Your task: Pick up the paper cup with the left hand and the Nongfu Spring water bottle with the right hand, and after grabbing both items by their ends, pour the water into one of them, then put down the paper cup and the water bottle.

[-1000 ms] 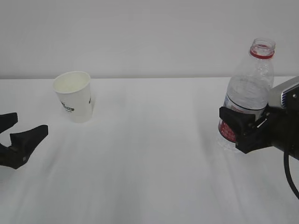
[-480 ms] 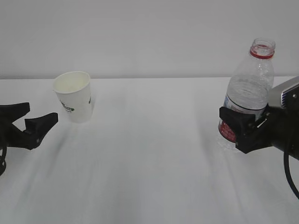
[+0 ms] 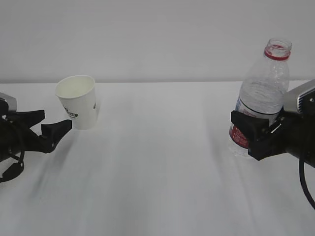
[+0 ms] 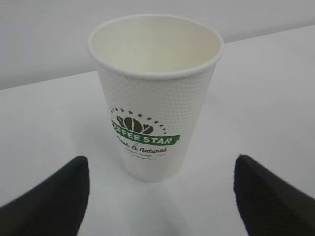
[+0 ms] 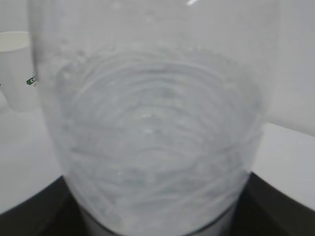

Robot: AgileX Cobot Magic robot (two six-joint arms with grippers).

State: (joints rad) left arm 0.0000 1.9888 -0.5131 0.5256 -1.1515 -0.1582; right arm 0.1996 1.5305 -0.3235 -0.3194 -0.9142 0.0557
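White paper cup (image 4: pixel 155 98) with green logo band; clear, red-labelled water bottle (image 3: pixel 261 98).

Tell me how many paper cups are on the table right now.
1. The paper cup stands upright at the table's left rear, just ahead of the open left gripper. Nothing suggests another is hidden.

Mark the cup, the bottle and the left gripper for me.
cup (image 4: pixel 150 113): left wrist view, side wall at the logo.
bottle (image 3: pixel 263 88): exterior view, clear shoulder above the label.
left gripper (image 3: pixel 49 127): exterior view, gap between the open fingertips.
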